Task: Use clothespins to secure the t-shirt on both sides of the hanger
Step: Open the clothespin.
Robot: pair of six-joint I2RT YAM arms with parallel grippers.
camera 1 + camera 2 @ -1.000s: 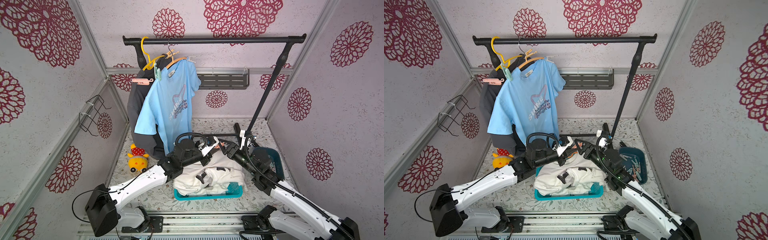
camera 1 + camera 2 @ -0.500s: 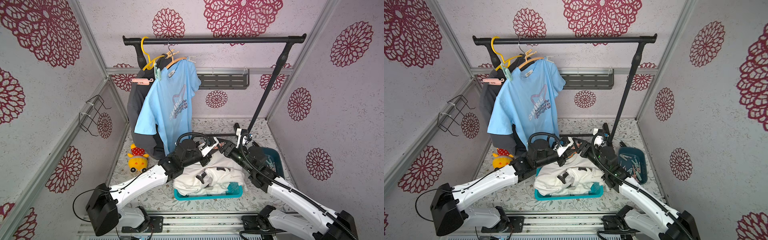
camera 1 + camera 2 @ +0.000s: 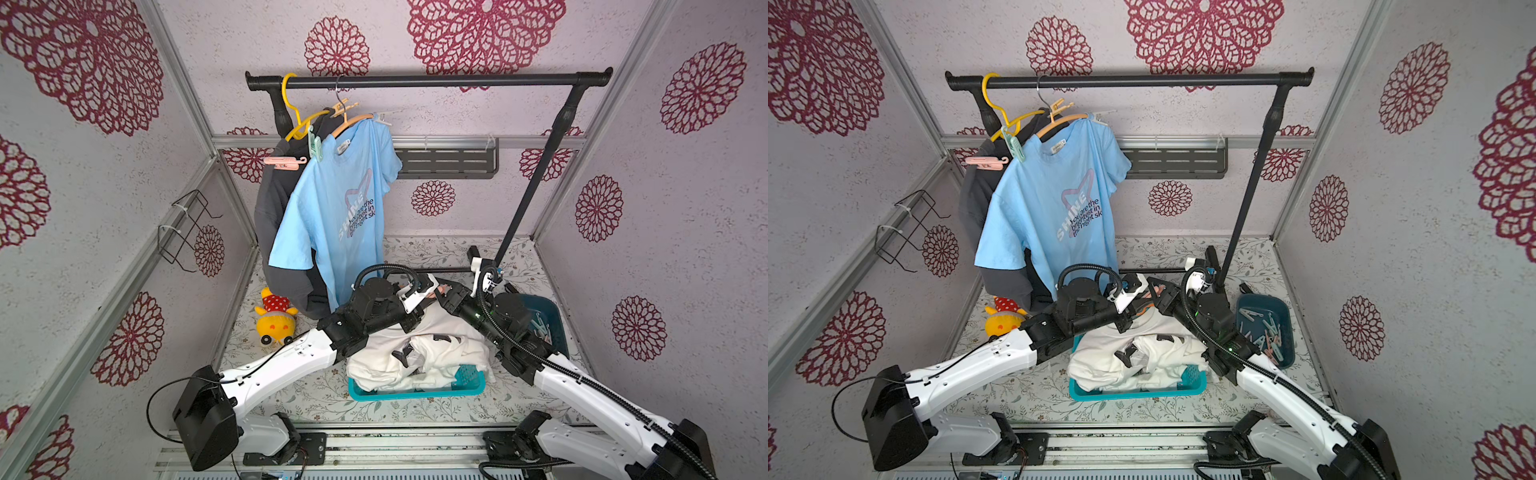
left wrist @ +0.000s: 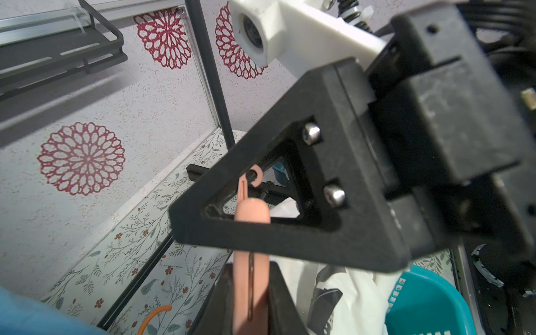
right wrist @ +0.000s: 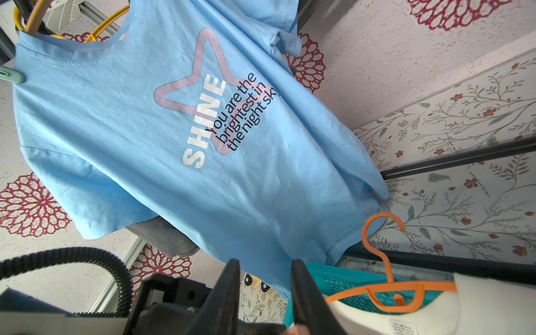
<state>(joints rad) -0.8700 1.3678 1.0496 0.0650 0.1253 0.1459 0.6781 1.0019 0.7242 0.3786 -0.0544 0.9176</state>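
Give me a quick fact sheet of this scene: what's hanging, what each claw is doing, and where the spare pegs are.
Hanging: blue t-shirt on a hanger on the rail, a mint clothespin at one shoulder
Left gripper: shut on a peach clothespin
Right gripper: at that same peg; grip unclear
Spare clothespins: in the dark blue bin
Basket: teal, holding white laundry

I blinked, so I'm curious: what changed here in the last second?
The right gripper edged towards the left gripper, and its jaws narrowed about the peach plastic clothespin that the left one holds clamped; whether they grip it yet, I cannot tell. The left grip, the hanging light-blue T-shirt and the turquoise laundry basket stayed as they were.
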